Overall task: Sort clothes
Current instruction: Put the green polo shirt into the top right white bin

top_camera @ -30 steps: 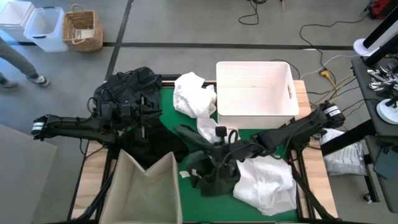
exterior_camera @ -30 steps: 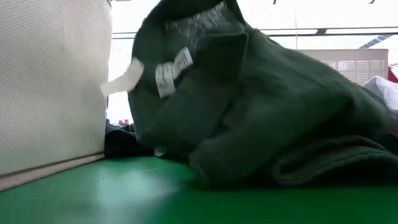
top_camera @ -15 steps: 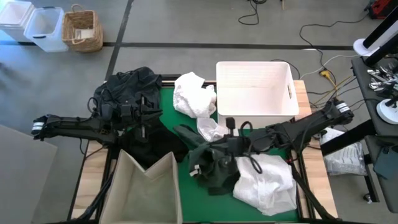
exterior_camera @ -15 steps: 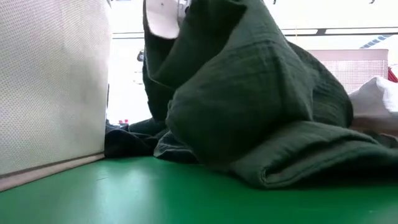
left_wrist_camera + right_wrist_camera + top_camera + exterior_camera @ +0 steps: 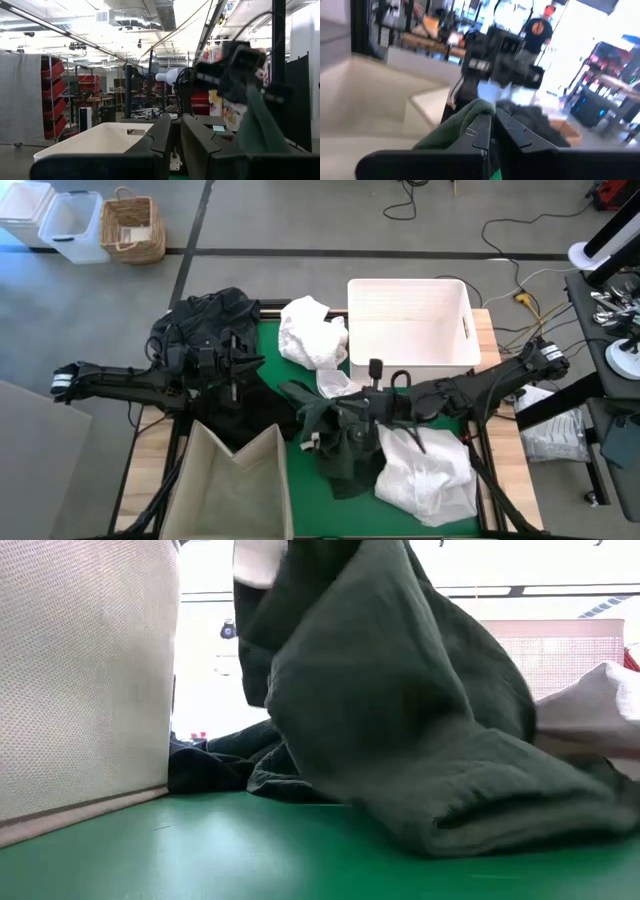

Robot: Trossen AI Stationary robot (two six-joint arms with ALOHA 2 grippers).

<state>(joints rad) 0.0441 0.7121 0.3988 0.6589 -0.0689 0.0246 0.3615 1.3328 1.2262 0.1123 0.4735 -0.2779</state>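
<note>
The step in hand looks like the lift of one dark garment out of the pile. The right gripper (image 5: 352, 412) sits over the middle of the green mat (image 5: 200, 850), its fingers pressed together on a fold of the dark green garment (image 5: 340, 445); the right wrist view shows green cloth bunched up against the closed fingers (image 5: 480, 131). In the low view the garment hangs in a tall drape with its lower end on the mat, so it is only partly raised.

The beige fabric bin (image 5: 235, 485) lies at about eight o'clock from the garment, and the white plastic basket (image 5: 410, 325) at about one o'clock. The next move probably calls for raising the cloth clear of the white garment (image 5: 430, 475) just beside it at four o'clock, then carrying it towards the bin for darks.

The left gripper (image 5: 232, 362) waits at about ten o'clock, over the black clothes (image 5: 205, 320), its fingers nearly shut on nothing.
</note>
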